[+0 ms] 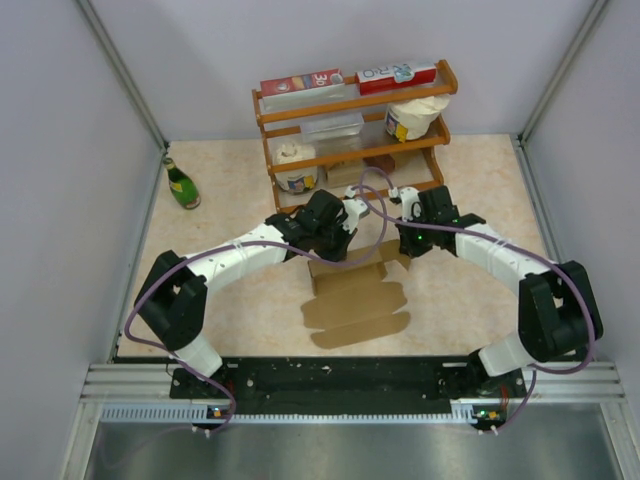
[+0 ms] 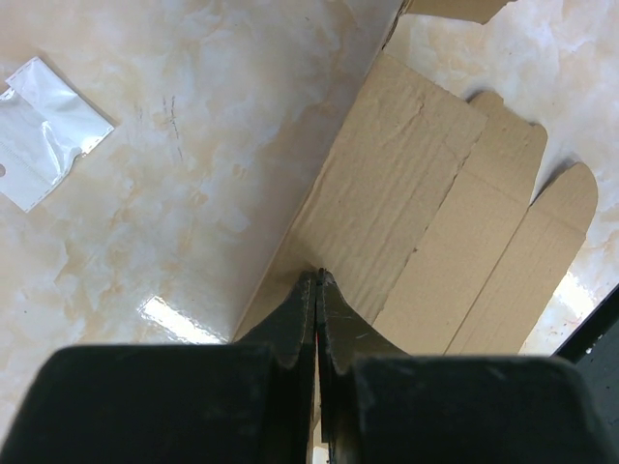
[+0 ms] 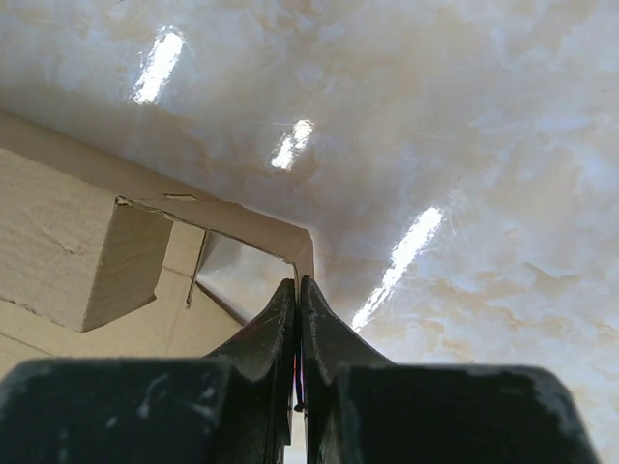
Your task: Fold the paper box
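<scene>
Findings. The paper box [image 1: 355, 305] lies on the counter [image 1: 225, 195] directly in front of the shelf [image 1: 350, 105], on the side toward the arm bases. Its near panels and rounded flaps lie flat and unfolded. The end nearest the shelf is partly raised.

Left pincer [image 2: 317, 278]: clenched, tips pressed together on nothing, just above a long panel at the shelf-side end of the box. Right pincer [image 3: 298, 285]: clenched on the corner of a thin upright flap at the same end, farther right along the shelf front. From its wrist view a raised wall and a side tab stand beside that flap. How deep the right grip reaches cannot be told.

Assessment. The step in hand appears to be standing up the rear and side walls. The task is at an early stage, since most of the sheet is flat.

Recommendations. Rotate the held panel about its scored crease rather than pulling it toward the shelf, as the sheet is light and likely to slide. Move both arms together so the sheet does not twist. Bring the side tab inside the wall before release. Keep grip pressure modest; thin board dents and tears at notches.
</scene>
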`<state>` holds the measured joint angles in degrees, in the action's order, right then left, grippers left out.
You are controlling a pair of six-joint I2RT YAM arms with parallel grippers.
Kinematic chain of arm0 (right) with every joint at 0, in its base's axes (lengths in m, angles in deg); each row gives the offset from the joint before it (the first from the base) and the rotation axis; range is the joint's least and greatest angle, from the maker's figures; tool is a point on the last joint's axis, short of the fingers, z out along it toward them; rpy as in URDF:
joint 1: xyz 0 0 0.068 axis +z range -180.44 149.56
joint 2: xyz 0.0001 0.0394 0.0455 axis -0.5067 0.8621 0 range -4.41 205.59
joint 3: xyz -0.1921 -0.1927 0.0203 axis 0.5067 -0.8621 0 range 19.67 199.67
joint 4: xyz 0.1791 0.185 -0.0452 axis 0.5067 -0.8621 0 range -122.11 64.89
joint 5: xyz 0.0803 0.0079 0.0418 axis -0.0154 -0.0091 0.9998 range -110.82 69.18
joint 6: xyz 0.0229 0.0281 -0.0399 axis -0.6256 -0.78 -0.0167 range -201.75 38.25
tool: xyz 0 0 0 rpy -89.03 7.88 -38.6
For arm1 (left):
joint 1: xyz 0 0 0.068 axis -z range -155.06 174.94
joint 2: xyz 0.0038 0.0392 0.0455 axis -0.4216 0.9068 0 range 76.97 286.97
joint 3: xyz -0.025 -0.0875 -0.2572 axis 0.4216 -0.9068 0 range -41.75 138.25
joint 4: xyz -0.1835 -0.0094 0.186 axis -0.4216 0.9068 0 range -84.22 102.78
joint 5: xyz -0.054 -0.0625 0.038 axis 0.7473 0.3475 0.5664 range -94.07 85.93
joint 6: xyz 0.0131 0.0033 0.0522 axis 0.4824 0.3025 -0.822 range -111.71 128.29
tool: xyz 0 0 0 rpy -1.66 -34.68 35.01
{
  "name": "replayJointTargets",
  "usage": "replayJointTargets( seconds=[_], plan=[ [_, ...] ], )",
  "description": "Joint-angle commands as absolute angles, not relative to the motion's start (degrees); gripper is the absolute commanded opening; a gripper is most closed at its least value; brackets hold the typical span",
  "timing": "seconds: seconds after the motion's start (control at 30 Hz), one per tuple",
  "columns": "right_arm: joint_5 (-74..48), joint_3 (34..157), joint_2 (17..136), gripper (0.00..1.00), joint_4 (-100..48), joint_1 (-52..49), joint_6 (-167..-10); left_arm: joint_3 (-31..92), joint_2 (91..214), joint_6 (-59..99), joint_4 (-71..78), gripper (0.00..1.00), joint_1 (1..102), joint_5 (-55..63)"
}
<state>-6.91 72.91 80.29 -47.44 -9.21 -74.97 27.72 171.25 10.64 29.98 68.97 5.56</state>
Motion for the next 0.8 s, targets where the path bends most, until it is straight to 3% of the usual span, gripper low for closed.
replayJointTargets(
  seconds=[0.0, 0.37, 0.77],
  plan=[
    [-11.9, 72.7, 77.2, 0.0, -45.2, -8.9, -75.7, 29.5, 171.9, 10.0, 30.7, 0.0, 69.1, 6.0],
    [-23.5, 75.1, 79.3, 0.0, -44.6, -9.0, -77.6, 29.9, 172.4, 10.0, 31.2, 0.0, 69.1, 6.7],
    [-21.2, 75.5, 78.5, 0.0, -45.5, -8.9, -78.8, 29.9, 172.6, 10.1, 31.4, 0.0, 69.1, 8.3]
  ],
)
